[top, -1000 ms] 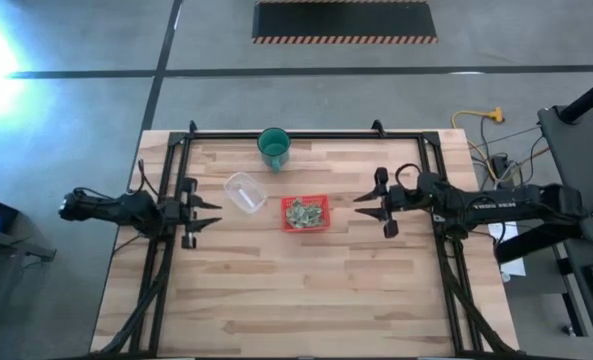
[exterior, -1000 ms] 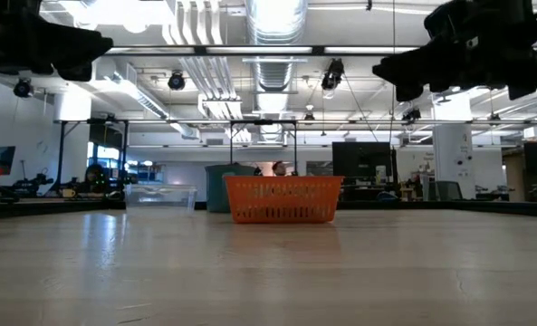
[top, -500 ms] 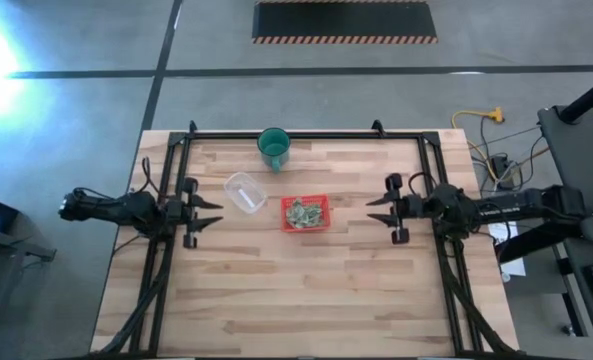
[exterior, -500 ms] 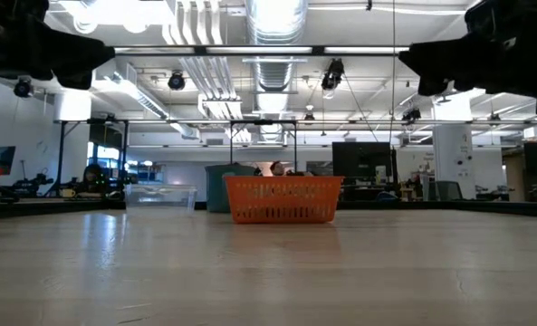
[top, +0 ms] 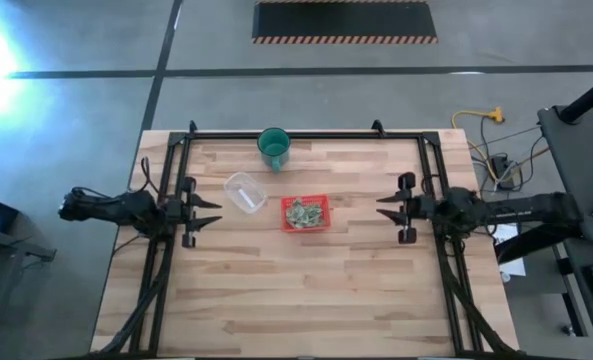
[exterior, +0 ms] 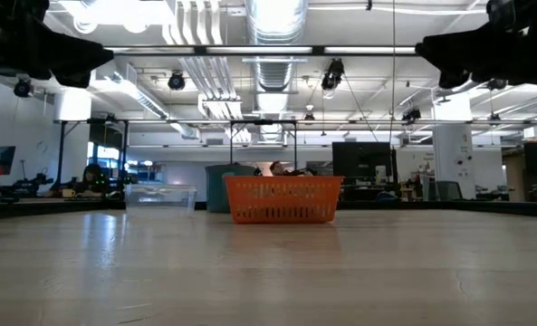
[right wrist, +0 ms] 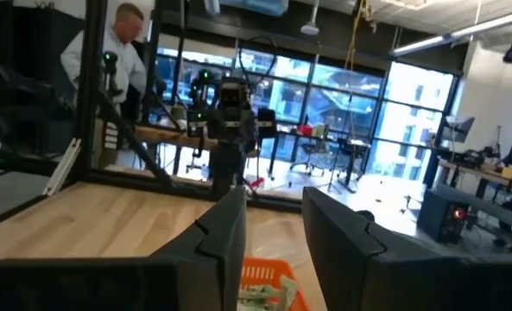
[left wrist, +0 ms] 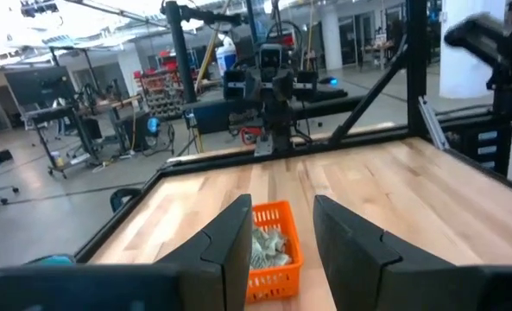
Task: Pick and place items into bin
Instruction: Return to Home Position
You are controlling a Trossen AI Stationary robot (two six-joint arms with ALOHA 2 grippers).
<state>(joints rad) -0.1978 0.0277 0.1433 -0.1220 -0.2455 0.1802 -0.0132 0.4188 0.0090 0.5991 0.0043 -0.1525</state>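
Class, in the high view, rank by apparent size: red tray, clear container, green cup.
Largest: red tray. Then clear container and green cup, too alike to rank.

Matt wood table (top: 306, 290), red plastic bin (top: 285, 214) w/ lattice walls, crumpled items (top: 304, 213), clear plastic container (top: 243, 191)

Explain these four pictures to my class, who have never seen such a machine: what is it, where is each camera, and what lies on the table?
It is a robot with two dark arms at a wooden table. One camera looks straight down; one sits at table-top level; one rides on each wrist, looking out between that arm's jaws. The left arm and right arm wait at opposite table sides, jaws open and holding nothing. Between them lies a red tray holding pale-green crumpled pieces. Beside it stand a clear round container and, farther off, a green cup.
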